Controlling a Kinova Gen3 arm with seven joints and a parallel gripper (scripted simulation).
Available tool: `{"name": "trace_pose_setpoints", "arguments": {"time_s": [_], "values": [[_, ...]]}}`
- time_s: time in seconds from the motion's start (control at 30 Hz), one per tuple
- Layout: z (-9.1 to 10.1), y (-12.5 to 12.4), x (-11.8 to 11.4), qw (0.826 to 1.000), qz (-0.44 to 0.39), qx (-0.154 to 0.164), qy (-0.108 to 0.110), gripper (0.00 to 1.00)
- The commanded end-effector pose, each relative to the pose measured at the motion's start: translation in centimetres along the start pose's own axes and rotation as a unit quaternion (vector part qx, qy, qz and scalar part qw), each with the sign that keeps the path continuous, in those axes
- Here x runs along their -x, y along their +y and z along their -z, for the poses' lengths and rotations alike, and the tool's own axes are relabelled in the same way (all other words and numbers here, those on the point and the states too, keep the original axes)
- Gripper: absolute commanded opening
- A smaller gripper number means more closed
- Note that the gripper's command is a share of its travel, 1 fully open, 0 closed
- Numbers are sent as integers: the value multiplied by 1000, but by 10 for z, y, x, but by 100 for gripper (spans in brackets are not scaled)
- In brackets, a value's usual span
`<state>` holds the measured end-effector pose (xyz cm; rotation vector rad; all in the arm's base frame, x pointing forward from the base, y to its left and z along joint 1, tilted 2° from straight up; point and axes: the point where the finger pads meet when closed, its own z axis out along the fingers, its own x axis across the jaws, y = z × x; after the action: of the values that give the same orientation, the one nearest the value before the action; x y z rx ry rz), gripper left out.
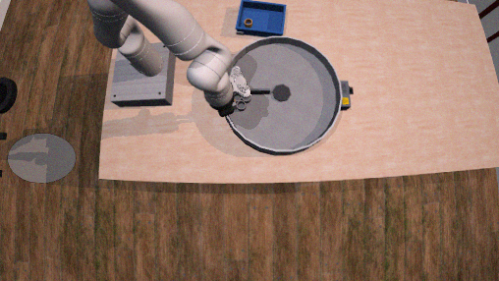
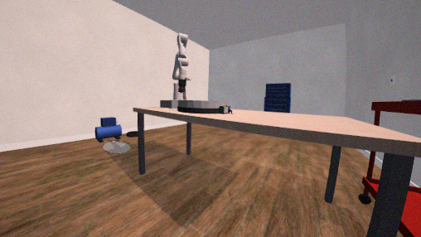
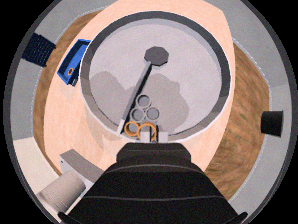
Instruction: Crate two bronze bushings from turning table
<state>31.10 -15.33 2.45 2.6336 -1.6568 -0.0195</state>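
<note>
The gripper (image 3: 153, 136) is shut on the wall of a bronze bushing (image 3: 147, 124), one finger inside the ring and one outside. The bushing looks larger than its neighbours in the wrist view, raised a little above the turning table (image 1: 295, 121) (image 3: 190, 60) near its rim on the arm's side. Another bronze bushing (image 3: 125, 128) lies just left of it, partly behind it. Several grey bushings lie close by. One bronze-coloured bushing (image 1: 249, 19) (image 3: 70, 71) is in the blue crate (image 1: 272, 18) (image 3: 76, 52), near a corner.
A straight bar (image 3: 136, 92) (image 1: 260, 91) runs from the dark hub (image 1: 281, 92) (image 3: 156, 56) towards the rim, beside the bushings. The turning table has a raised wall. A small grey box (image 1: 345, 88) is at its far side. The crate stands behind the turning table, close to its wall.
</note>
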Motion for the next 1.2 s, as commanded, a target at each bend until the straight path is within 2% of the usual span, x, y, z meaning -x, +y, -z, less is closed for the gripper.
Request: {"name": "trace_pose_setpoints", "arguments": {"time_s": [0.0, 0.03, 0.2, 0.6, 0.77, 1.17], "values": [[1, 0, 0, 1000, 0, -1, 1, 0], [1, 0, 0, 1000, 0, -1, 1, 0], [25, 0, 0, 1000, 0, -1, 1, 0], [25, 0, 0, 1000, 0, -1, 1, 0], [49, 0, 0, 1000, 0, -1, 1, 0], [49, 0, 0, 1000, 0, -1, 1, 0]]}}
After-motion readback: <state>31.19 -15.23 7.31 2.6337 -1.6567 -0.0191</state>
